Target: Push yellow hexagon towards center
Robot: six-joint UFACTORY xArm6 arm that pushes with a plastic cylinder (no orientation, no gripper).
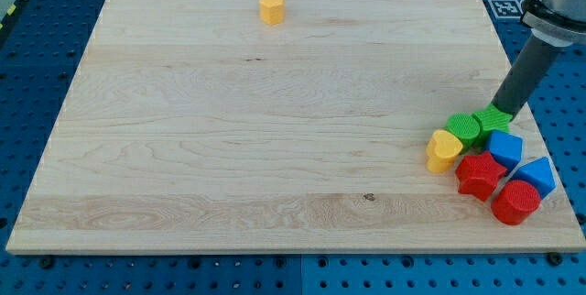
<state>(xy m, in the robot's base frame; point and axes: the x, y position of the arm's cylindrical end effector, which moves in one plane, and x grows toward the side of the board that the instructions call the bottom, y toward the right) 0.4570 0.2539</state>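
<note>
The yellow hexagon (271, 7) sits near the view's top edge of the wooden board (275, 130), a little left of the middle. My tip (502, 110) is far from it at the view's right, low at the table just behind a green star-like block (493, 120) in a cluster of blocks.
The cluster at the lower right holds a green round block (464, 131), a yellow heart-like block (444, 150), a blue block (504, 149), a blue triangle (537, 176), a red star-like block (479, 175) and a red cylinder (515, 202). The board's right edge is close by.
</note>
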